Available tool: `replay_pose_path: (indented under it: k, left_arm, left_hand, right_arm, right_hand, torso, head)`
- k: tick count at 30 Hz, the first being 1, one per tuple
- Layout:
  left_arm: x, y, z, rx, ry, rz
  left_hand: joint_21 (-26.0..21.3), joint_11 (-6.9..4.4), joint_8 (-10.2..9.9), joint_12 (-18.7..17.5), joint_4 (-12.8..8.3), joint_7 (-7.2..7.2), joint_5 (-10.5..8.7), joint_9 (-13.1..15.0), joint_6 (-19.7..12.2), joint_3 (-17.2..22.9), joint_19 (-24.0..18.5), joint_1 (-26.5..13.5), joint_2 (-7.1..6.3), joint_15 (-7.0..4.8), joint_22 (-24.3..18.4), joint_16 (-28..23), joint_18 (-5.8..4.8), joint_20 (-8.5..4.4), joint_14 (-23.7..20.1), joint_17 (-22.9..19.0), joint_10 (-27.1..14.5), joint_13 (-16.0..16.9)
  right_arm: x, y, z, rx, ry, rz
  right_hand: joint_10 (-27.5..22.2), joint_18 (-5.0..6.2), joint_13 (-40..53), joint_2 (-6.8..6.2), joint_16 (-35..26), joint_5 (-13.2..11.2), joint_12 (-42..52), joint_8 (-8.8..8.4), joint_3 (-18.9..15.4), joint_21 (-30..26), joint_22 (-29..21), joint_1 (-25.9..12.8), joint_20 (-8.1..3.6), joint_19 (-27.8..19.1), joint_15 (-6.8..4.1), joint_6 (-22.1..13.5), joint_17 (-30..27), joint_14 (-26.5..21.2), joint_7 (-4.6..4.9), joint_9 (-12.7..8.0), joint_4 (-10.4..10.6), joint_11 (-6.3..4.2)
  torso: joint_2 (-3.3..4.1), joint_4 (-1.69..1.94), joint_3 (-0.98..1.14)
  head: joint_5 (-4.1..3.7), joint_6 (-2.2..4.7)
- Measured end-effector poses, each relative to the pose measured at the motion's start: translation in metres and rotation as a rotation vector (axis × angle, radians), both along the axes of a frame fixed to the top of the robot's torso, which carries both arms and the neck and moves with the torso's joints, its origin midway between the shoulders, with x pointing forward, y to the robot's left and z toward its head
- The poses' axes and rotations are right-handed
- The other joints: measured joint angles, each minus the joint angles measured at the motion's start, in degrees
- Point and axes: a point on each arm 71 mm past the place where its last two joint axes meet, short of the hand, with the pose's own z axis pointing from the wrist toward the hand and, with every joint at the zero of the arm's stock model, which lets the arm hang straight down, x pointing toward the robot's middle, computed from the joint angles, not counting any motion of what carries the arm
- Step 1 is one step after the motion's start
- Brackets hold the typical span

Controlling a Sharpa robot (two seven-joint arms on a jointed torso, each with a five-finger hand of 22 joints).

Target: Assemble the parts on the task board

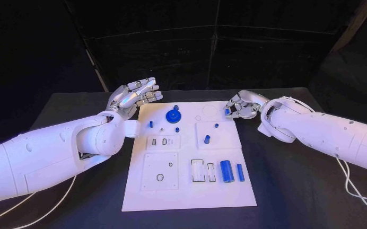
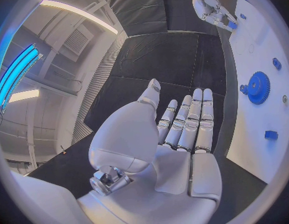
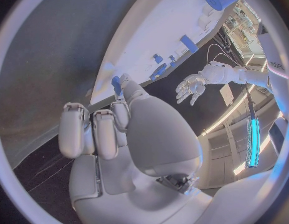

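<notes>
Your left hand [image 1: 136, 94] hovers spread off the task board's [image 1: 183, 197] far left corner; your right hand [image 1: 242, 105] pinches a small blue part [image 3: 116, 82] at the far right edge. Bare bench [image 1: 298, 186] flanks both sides; near right, two blue cylinders [image 1: 226, 171] lie side by side.

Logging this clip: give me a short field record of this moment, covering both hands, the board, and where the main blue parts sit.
left hand: open, fingers apart, holds nothing, beside the board's far left corner
right hand: pinches a small blue part at the board's far right corner
task board: white plate, flat in the middle of the black table
blue gear: on the board's far section, near its middle
blue cylinder: lies on the board's near right section
blue bar: lies just right of the cylinder
progress: loose parts not yet placed
</notes>
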Motion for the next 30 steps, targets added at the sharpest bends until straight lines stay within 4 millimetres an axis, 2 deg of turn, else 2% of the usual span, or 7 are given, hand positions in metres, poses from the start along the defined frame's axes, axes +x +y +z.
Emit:
replay_pose_path:
  k: [6,16,21,26,30]
  left_arm:
    - [0.000,0.000,0.000,0.000,0.000,-0.001]
    - [-0.001,0.000,0.000,-0.001,0.002,-0.002]
    - [-0.001,0.000,0.000,-0.001,0.002,-0.003]
    - [-0.001,-0.002,0.000,-0.001,0.003,-0.006]
    - [-0.001,-0.003,0.000,-0.002,0.004,-0.008]
  left_hand:
    - [0.0,0.00,0.0,0.0,0.0,0.00,0.00,0.0,0.0,0.0,0.0,0.0,0.00,0.00,0.0,0.0,0.00,0.00,0.0,0.0,0.0,0.0]
    - [0.0,0.00,0.0,0.0,0.0,0.00,0.00,0.0,0.0,0.0,0.0,0.0,0.00,0.00,-0.1,0.0,0.00,0.00,0.0,0.0,0.0,0.0]
    - [0.0,0.00,0.0,0.0,0.0,0.00,0.00,0.0,0.0,0.0,0.0,0.0,0.00,0.00,0.0,0.0,0.00,0.00,0.0,0.0,0.0,0.0]
    - [0.0,0.00,0.0,0.0,0.0,0.00,0.00,0.0,0.0,0.0,0.0,0.0,0.00,0.00,0.0,0.0,0.00,0.00,0.0,0.0,0.0,0.0]
    - [0.0,0.00,0.0,0.0,0.0,0.00,0.00,0.0,0.0,0.0,0.0,0.0,0.00,0.00,0.0,0.0,0.00,0.00,0.0,0.0,0.0,0.0]
  right_arm:
    - [-0.010,0.013,0.006,0.026,-0.023,0.025]
    - [-0.038,0.059,0.022,0.104,-0.048,0.056]
    - [-0.047,0.087,0.025,0.128,-0.037,0.068]
    - [-0.050,0.126,0.026,0.142,-0.023,0.109]
    - [-0.051,0.147,0.025,0.139,-0.021,0.131]
  right_hand:
    - [0.1,0.00,-0.1,0.38,0.0,-0.4,-0.3,-0.04,1.9,0.0,0.0,-0.4,0.00,0.0,0.00,-0.1,0.0,0.0,-0.09,0.0,-0.2,-0.09]
    - [0.3,0.00,-0.1,0.31,0.0,-0.7,-0.3,-0.48,2.9,0.0,0.1,-1.9,0.00,0.0,0.00,-0.2,0.0,0.0,0.04,0.0,-1.0,0.12]
    - [0.3,0.00,-0.2,-0.66,0.0,-0.7,-0.3,-0.53,4.0,0.0,0.0,-2.9,0.00,0.0,0.00,-0.2,0.0,0.0,0.06,0.0,-0.4,0.11]
    - [0.3,0.00,-0.1,-0.72,0.0,-0.7,-0.3,-0.52,4.1,0.0,0.0,-3.0,0.00,0.0,0.00,-0.2,0.0,0.0,0.09,0.0,-0.4,0.11]
    - [0.3,0.00,0.0,-0.73,0.0,-0.8,-0.3,-0.52,4.7,0.0,0.0,-3.0,0.01,0.0,0.00,-0.3,0.0,0.0,0.18,0.0,-0.4,0.11]
  torso:
    - [-0.04,-0.06,-0.04]
    - [-0.06,-0.05,-0.14]
    - [-0.15,0.01,-0.20]
    - [-0.15,0.04,-0.24]
    - [-0.12,0.20,-0.24]
  head:
    - [0.03,0.13]
    - [0.14,0.16]
    - [0.62,0.01]
    - [1.19,0.09]
    - [1.83,-0.24]
